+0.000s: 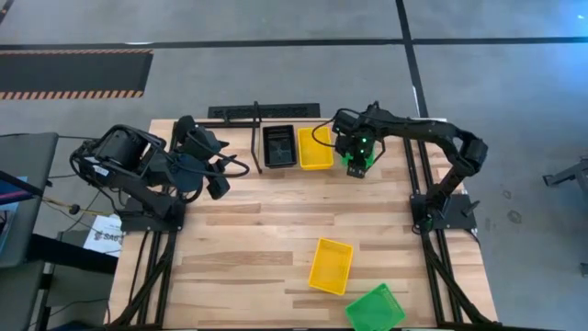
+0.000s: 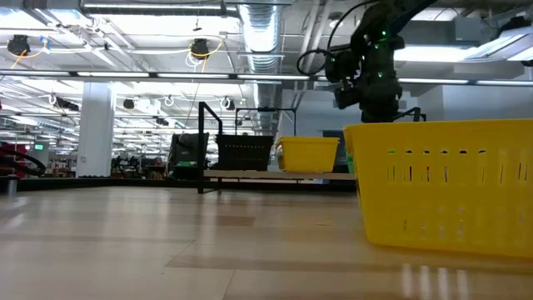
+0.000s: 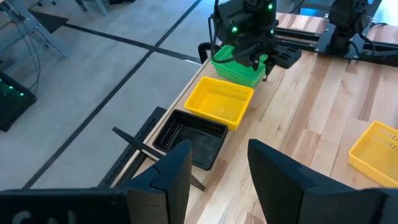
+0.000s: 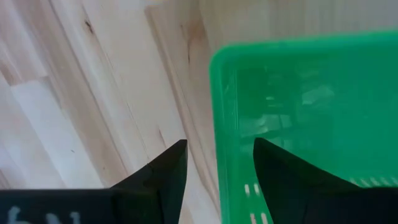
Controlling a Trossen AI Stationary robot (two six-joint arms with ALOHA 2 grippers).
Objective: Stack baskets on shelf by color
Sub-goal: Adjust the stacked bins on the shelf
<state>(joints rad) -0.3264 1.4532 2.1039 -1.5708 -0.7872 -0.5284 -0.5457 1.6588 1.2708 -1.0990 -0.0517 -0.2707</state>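
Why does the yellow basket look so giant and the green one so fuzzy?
Low view: the yellow basket sits right by the lens, so it looms. Right wrist view: the green basket is too close to focus, blurring its mesh. High view: even light, everything sharp.

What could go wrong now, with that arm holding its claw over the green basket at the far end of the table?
The right gripper straddles the rim of the green basket; its jaws look open, so a lift might leave the basket behind or tilt it. That basket sits close beside the yellow basket, so a nudge could shove it. Another green basket lies at the table's near edge and could fall.
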